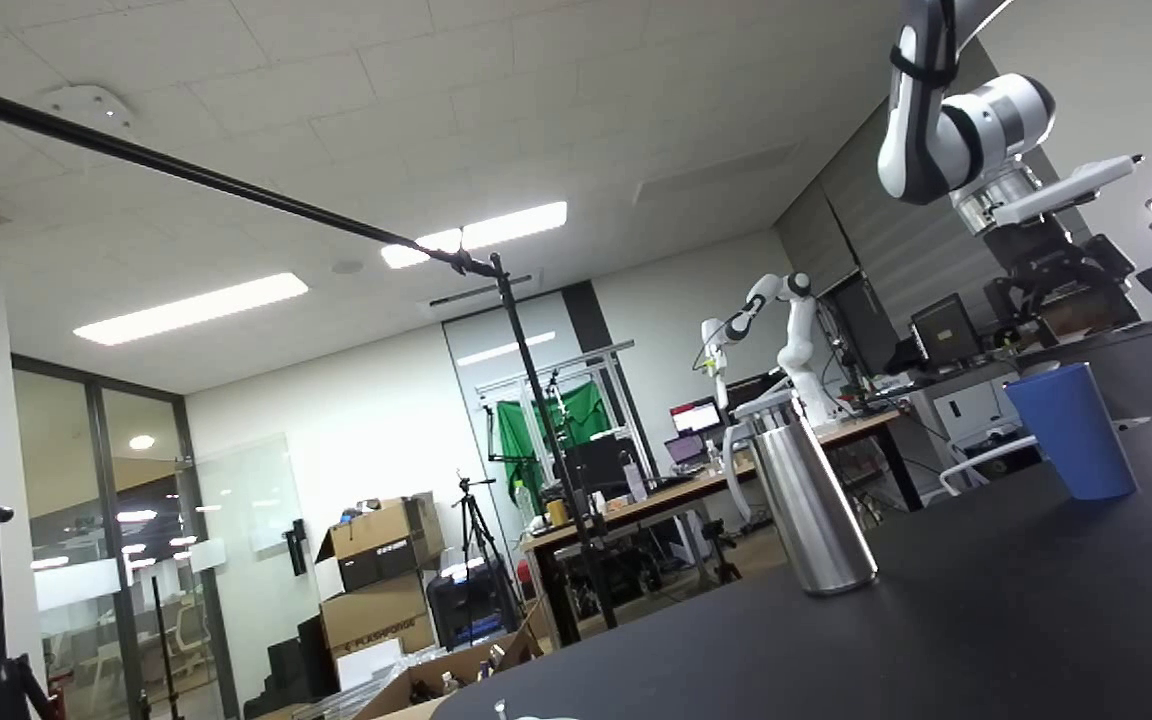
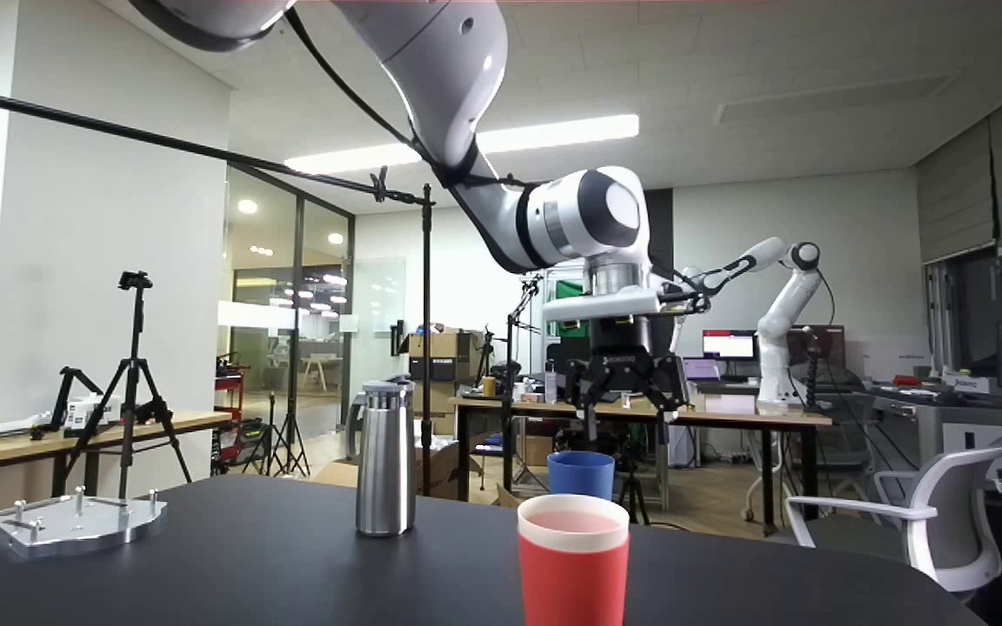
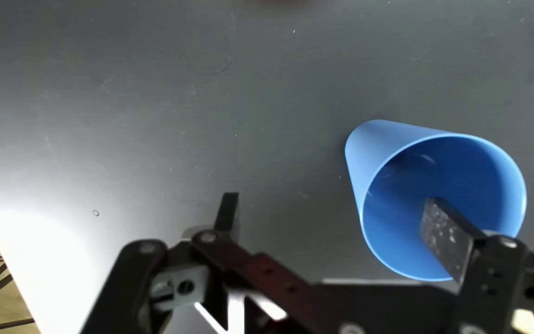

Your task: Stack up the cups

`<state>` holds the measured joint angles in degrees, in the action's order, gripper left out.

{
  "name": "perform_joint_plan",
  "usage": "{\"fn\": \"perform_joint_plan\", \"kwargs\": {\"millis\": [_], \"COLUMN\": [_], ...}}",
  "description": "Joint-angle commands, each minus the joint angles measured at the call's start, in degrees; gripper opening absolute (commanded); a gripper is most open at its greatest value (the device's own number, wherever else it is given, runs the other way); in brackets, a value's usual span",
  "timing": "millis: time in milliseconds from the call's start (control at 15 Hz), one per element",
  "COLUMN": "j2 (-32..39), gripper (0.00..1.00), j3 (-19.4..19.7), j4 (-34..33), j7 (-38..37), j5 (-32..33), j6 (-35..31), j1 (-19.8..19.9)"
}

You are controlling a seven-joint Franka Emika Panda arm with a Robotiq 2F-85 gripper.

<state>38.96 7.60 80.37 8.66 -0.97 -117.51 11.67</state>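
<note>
Evidently the stacking is at its reach-and-grasp stage. The blue cup stands upright on the counter, well in from the edge that shows in the wrist view. In an exterior view the red cup stands apart from it, farther from the counter's far edge; a pale band tops it, and whether that is its own rim or a second cup nested inside, I cannot tell.

The next move, I judge, calls for a shift away from the edge seen in the wrist view so as to straddle the blue cup, or a straight descent to pinch its wall, then a lift toward the red cup.

The end effector is released, its fingers spread wide and holding nothing. In the wrist view one finger overlaps the blue cup's mouth, while its mate, nearer that edge, is over the counter's dark surface; both exterior views put the end effector above the rim, apparently without contact. Lowered carelessly, a finger could catch the rim.
</note>
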Motion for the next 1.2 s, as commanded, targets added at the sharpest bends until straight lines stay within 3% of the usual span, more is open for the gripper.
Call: {"fn": "perform_joint_plan", "kwargs": {"millis": [0,133,200,267,933,1133], "j2": [5.7,7.7,8.6,9.4,10.5,8.7], "gripper": [1.00,1.00,0.75,0.74,0.05,0.00], "j3": [-0.5,-0.6,-0.6,-0.7,-1.1,-1.2], "j4": [-7.3,-9.0,-9.8,-10.5,-12.6,-12.2], "j7": [-1.9,-2.0,-2.0,-2.0,-2.6,-2.6], "j5": [0.9,1.0,1.2,1.2,0.7,0.5], "j6": [1.7,2.0,2.1,2.1,4.4,5.8], "j1": [0.2,0.1,0.0,0.0,-0.6,-0.4]}}
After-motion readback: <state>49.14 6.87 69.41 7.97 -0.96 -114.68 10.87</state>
